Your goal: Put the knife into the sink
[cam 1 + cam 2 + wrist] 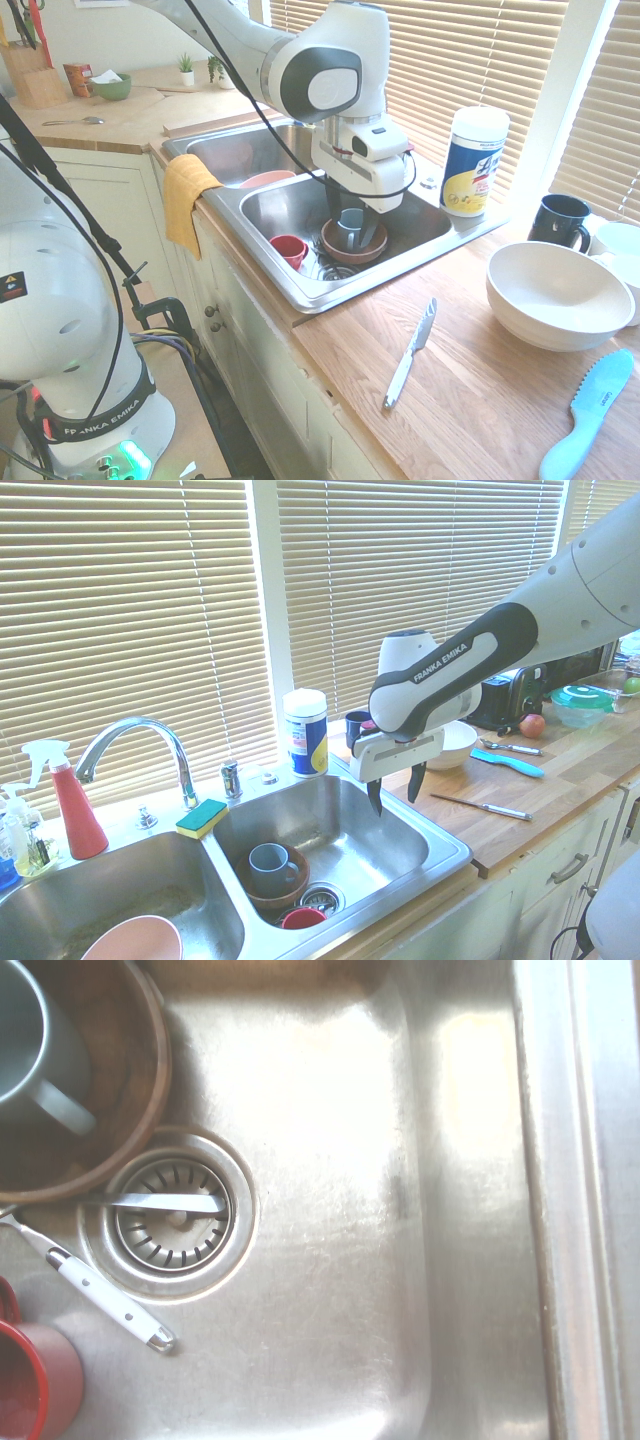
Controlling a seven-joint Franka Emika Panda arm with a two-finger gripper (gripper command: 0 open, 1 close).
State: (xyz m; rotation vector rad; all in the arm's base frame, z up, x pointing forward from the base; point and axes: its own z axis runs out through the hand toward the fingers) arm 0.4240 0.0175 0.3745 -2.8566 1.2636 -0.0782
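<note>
Hovering over the sink (447, 854) with tool (395, 804) spread wide, gripping nothing, probably keeping room for a pick; seeing knife (410, 352) lying flat on table (340, 355) beside basin, likely making for a short carry

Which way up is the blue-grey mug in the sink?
Upright: the mug stands in the brown bowl, its open rim facing up.

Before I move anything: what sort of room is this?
A kitchen, most likely a home one: double sink with dishes in it, wooden counter with bowl and knife, toaster further along.
</note>
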